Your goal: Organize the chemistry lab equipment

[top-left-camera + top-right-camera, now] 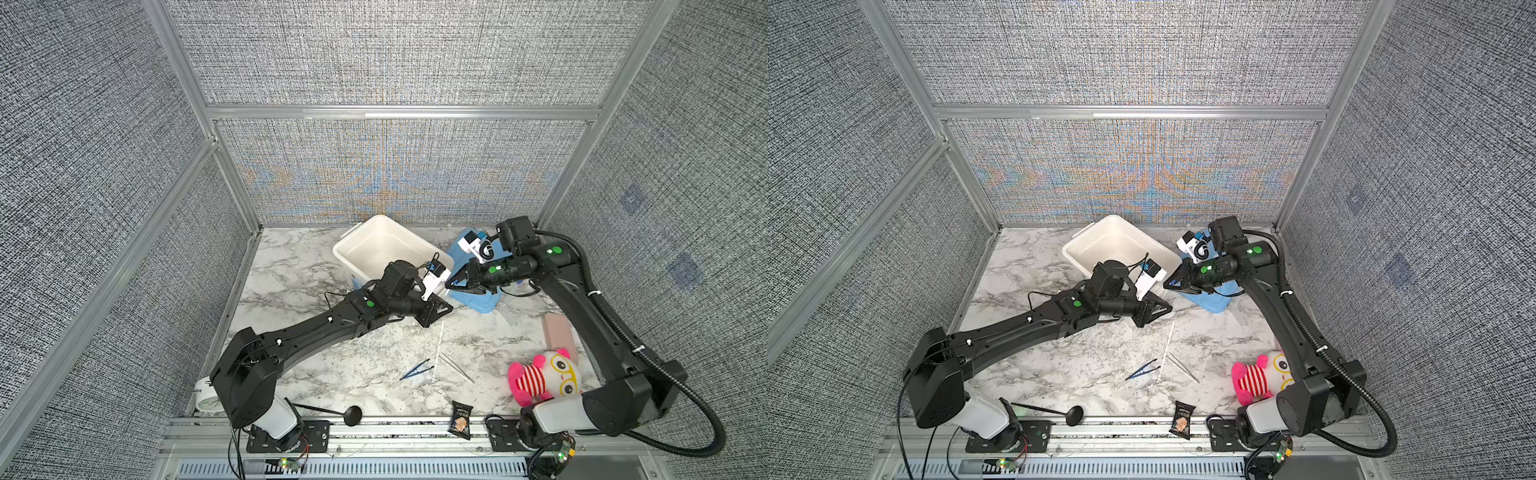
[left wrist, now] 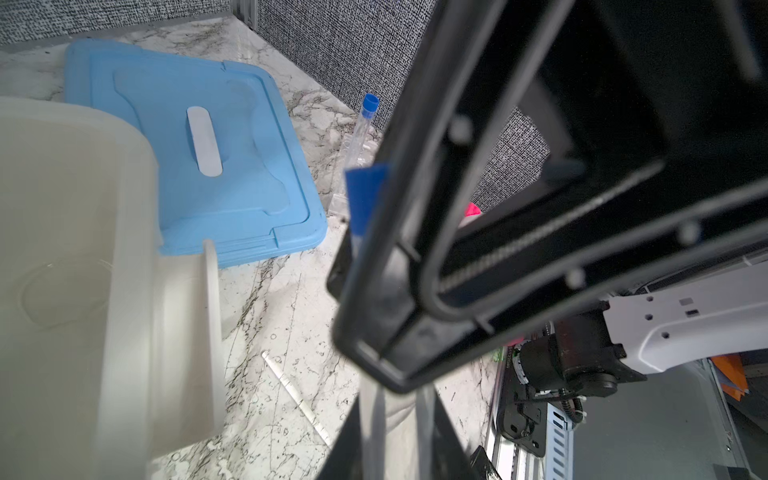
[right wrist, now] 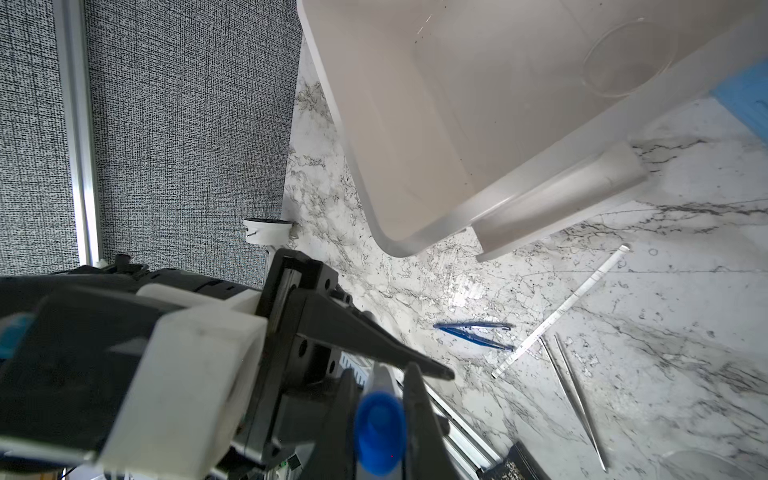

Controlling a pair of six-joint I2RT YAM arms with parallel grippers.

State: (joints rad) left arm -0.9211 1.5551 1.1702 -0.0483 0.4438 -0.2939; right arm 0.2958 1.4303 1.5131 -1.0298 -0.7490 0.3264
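Note:
A clear blue-capped tube [image 3: 380, 432] hangs between both grippers beside the white bin's near corner. My right gripper [image 3: 380, 370] is shut on it just under the cap [image 1: 456, 284]. My left gripper [image 2: 397, 411] flanks the tube's clear end closely; whether it still presses is unclear. A second blue-capped tube [image 2: 361, 124] lies past the blue lid. On the marble in front lie dark blue tweezers [image 1: 415, 369], silver tweezers [image 1: 457, 368] and a long white stick [image 1: 437, 353], all apart from both grippers.
The white bin [image 1: 345, 253] stands at the back, the blue lid [image 1: 478, 301] flat beside it. A pink striped plush [image 1: 544, 378] and pink block [image 1: 559, 332] sit right. A black snack packet [image 1: 461, 419] and black ladle [image 1: 332, 412] lie at the front edge.

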